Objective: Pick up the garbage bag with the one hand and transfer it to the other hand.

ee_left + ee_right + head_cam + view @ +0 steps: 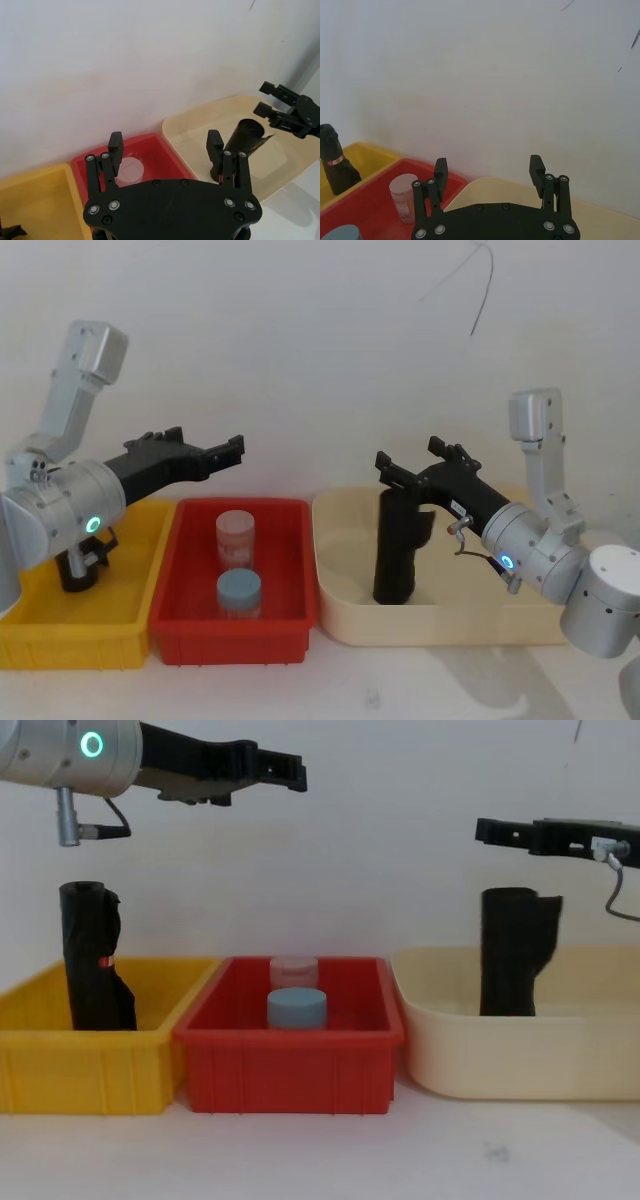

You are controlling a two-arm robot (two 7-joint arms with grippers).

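One black garbage bag roll (400,550) (512,955) (245,137) stands upright in the beige tub (440,625). A second black roll (78,570) (92,960) (335,162), with a red band, stands in the yellow bin (70,645). The one hand, my green-lit left gripper (225,452) (290,770) (165,142), hovers open and empty above the boundary between the yellow and red bins. The other hand, my blue-lit right gripper (408,455) (490,830) (489,167) (272,100), hangs open and empty just above the roll in the tub, not touching it.
A red bin (230,625) between the yellow bin and the tub holds a pinkish jar (236,535) and a blue-lidded jar (240,590). A white wall rises close behind the three containers. Bare white table lies in front of them.
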